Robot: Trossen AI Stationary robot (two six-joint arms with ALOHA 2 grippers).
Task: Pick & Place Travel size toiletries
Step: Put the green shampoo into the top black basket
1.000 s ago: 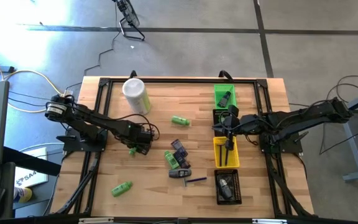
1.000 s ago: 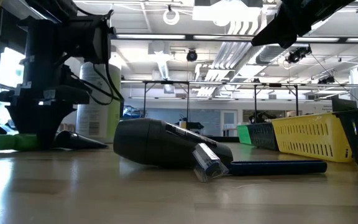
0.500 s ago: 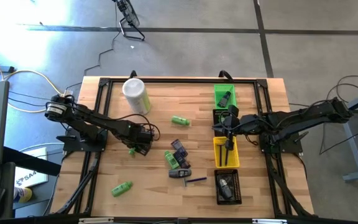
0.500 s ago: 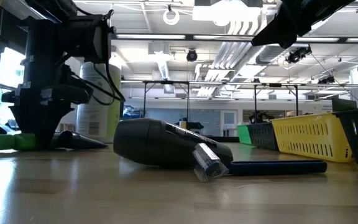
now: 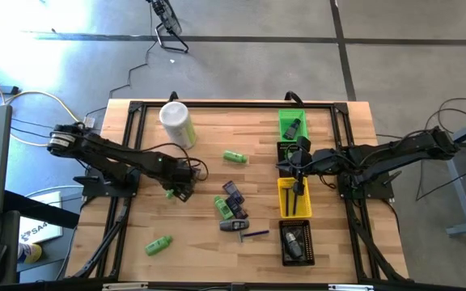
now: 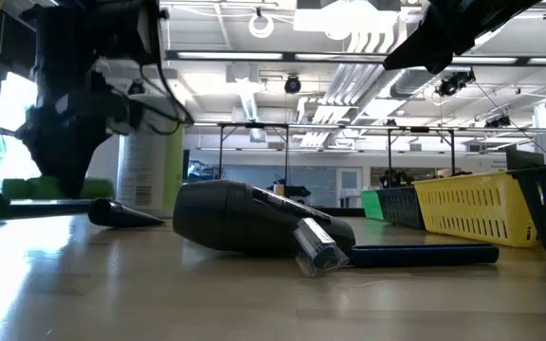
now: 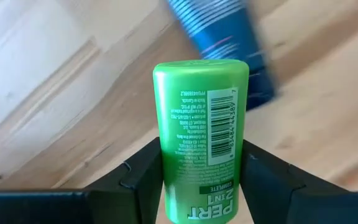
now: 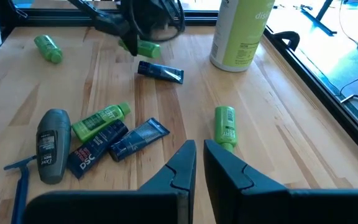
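My left gripper (image 5: 180,188) hangs over the table's left half, shut on a bright green mini bottle (image 7: 201,149), which also shows in the low view (image 6: 34,188) above the tabletop. A blue tube (image 7: 224,45) lies on the wood below it. Other toiletries lie flat: a green bottle (image 5: 235,157) mid-table, another (image 5: 158,244) near the front left, and a cluster of tubes and a dark grey bottle (image 5: 231,207) at the centre. My right gripper (image 5: 296,165) hovers shut over the row of bins, touching nothing. My left gripper pinches the green bottle by its two long sides (image 7: 169,165) between its two fingers. The fingers (image 7: 143,180) come from above, pointing down, and lie across the bottle. The bottle hangs about level, clear of the table.
A tall pale-green canister (image 5: 176,123) stands at the far left. Green (image 5: 281,129), yellow (image 5: 285,208) and black (image 5: 285,257) bins line up right of centre. A dark metal frame (image 5: 128,121) borders the table. Bare wood lies along the near edge.
My left gripper has risen and turned somewhat about its own axis. The green bottle, which lay on the table a second ago, has come up with it and now hangs clear of the wood.
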